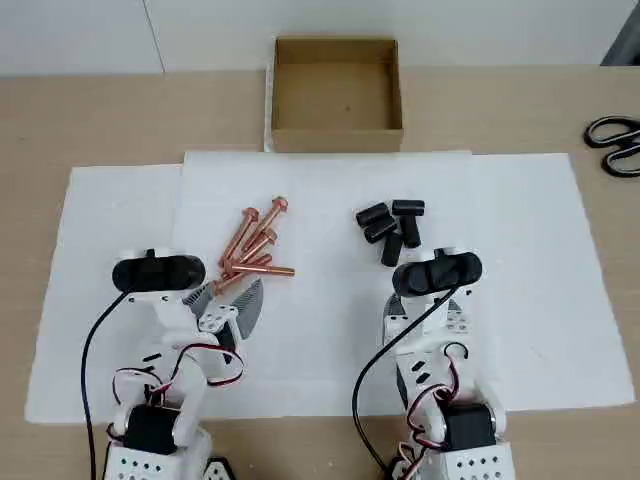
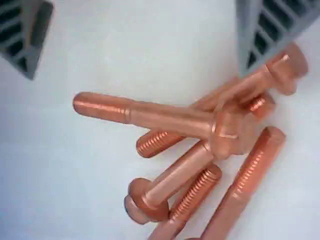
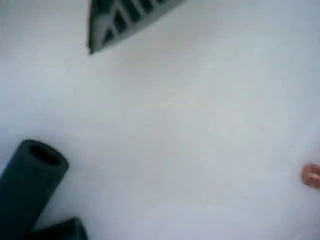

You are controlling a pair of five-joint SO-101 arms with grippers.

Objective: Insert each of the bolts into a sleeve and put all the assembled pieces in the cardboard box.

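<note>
Both arms are bent down. The left gripper (image 1: 232,292) hangs low over the pile of bolts (image 1: 255,245), spread wide open, holding nothing. The right gripper (image 3: 131,20) is low over the white sheet (image 1: 520,300), just near the black sleeves (image 1: 390,228); I cannot tell if it is open. The box (image 1: 337,138) sits farther back, past both piles.

the high view looks steeply down from above and behind both arms, far enough back to take in the whole white sheet (image 1: 520,300) up to the cardboard box (image 1: 337,140). the left wrist view sits very close, facing down between the spread tips of the left gripper (image 2: 137,70) onto the bolts (image 2: 200,125) just ahead of it. the right wrist view hangs equally near over the sheet beside the sleeves (image 3: 27,185), and the high view shares both patches.
</note>
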